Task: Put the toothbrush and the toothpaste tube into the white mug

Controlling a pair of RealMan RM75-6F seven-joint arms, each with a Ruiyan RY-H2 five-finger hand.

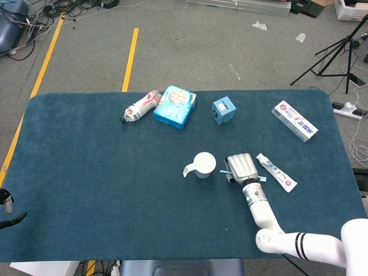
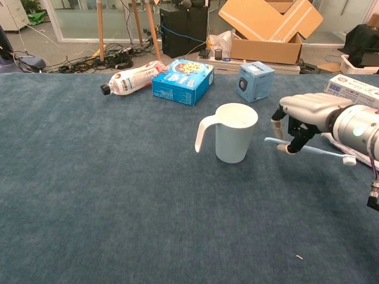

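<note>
The white mug (image 1: 204, 164) stands upright near the table's middle, handle to the left; the chest view shows the mug (image 2: 235, 133) with nothing visible inside. Just right of it, my right hand (image 1: 242, 167) pinches the blue-and-white toothbrush (image 2: 314, 150) and holds it level a little above the cloth. In the chest view the right hand (image 2: 305, 115) grips it near the handle end, whose tip points at the mug. The toothpaste tube (image 1: 276, 172) lies flat to the right of that hand. My left hand shows at the left edge of the head view.
Along the far side lie a plastic bottle (image 1: 141, 106), a blue patterned box (image 1: 175, 106), a small blue cube box (image 1: 223, 110) and a toothpaste carton (image 1: 294, 120). The dark blue cloth (image 1: 103, 172) covers the table.
</note>
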